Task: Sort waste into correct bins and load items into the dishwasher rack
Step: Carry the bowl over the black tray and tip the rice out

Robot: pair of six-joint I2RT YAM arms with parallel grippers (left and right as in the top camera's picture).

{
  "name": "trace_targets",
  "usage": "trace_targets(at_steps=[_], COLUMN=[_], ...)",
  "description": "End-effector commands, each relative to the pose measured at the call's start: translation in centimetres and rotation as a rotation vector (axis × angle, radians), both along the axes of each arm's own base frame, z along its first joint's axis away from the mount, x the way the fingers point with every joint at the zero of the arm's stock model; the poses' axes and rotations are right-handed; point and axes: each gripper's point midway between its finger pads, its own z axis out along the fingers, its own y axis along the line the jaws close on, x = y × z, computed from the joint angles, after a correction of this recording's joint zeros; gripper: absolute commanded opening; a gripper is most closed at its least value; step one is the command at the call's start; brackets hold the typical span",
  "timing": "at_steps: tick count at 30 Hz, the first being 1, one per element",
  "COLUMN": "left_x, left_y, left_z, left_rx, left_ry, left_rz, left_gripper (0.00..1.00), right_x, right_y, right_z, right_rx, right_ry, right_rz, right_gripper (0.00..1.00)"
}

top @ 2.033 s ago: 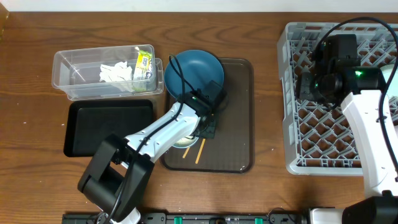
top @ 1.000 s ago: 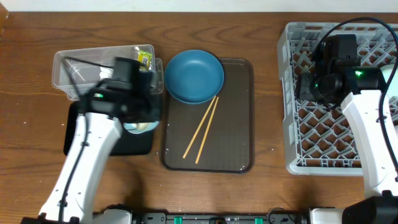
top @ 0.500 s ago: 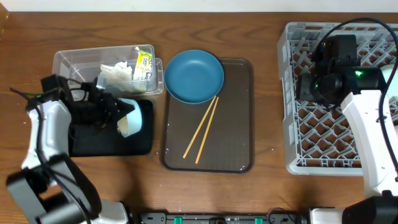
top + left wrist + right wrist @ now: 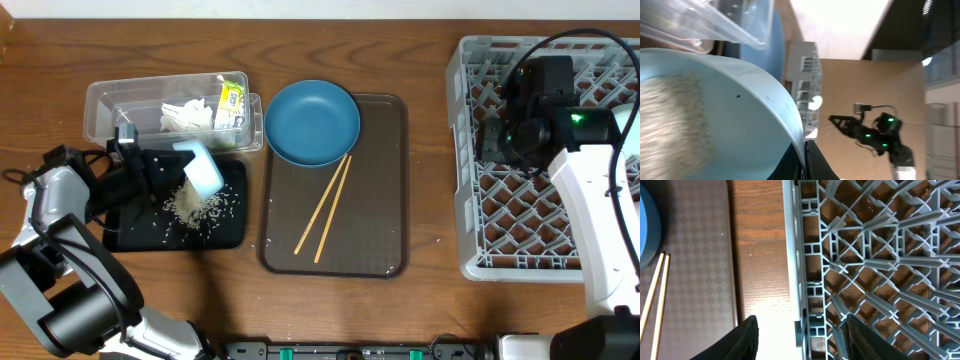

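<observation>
Pale blue-white bowl (image 4: pixel 203 170) tipped mouth-down above the black tray (image 4: pixel 135 235), clamped at the rim by the left fingers (image 4: pixel 160 172). Newly spilled since half a second ago: rice grains (image 4: pixel 195 208), scattered across the tray's middle, more apparently sliding out inside the bowl. Probably means rice sorting almost finished, bowl soon free for the dishwasher rack (image 4: pixel 470 150), well right of the tray. Right fingers (image 4: pixel 742 337) spread apart, empty, unmoved there.
</observation>
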Motion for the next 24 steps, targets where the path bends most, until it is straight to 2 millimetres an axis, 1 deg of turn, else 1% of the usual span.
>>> trace_targets(at_steps=[1, 5, 9, 13, 19, 21, 24], left_x=[0.0, -0.1, -0.4, -0.7, -0.8, -0.9, -1.4], left_y=[0.0, 0.0, -0.3, -0.4, 0.2, 0.6, 1.0], left_z=[1.1, 1.2, 2.0, 2.1, 2.1, 1.5, -0.6], left_rx=[-0.054, -0.059, -0.131, -0.172, -0.180, -0.142, -0.038], left_ry=[-0.057, -0.052, -0.020, 0.041, 0.055, 0.057, 0.112], left_rz=[0.011, 0.013, 0.025, 0.033, 0.055, 0.057, 0.045], left_gripper=[0.06, 0.06, 0.06, 0.06, 0.06, 0.06, 0.06], right_x=[0.0, 0.0, -0.1, -0.1, -0.1, -0.1, -0.1], right_y=[0.3, 0.3, 0.3, 0.3, 0.3, 0.3, 0.3], right_z=[0.0, 0.0, 0.0, 0.0, 0.0, 0.0, 0.0], right_rx=[-0.012, -0.012, -0.015, -0.015, -0.015, -0.015, -0.015], right_ry=[-0.001, 0.000, 0.002, 0.003, 0.005, 0.006, 0.006], right_rz=[0.016, 0.016, 0.022, 0.022, 0.022, 0.022, 0.022], right_gripper=[0.53, 0.53, 0.54, 0.53, 0.53, 0.54, 0.53])
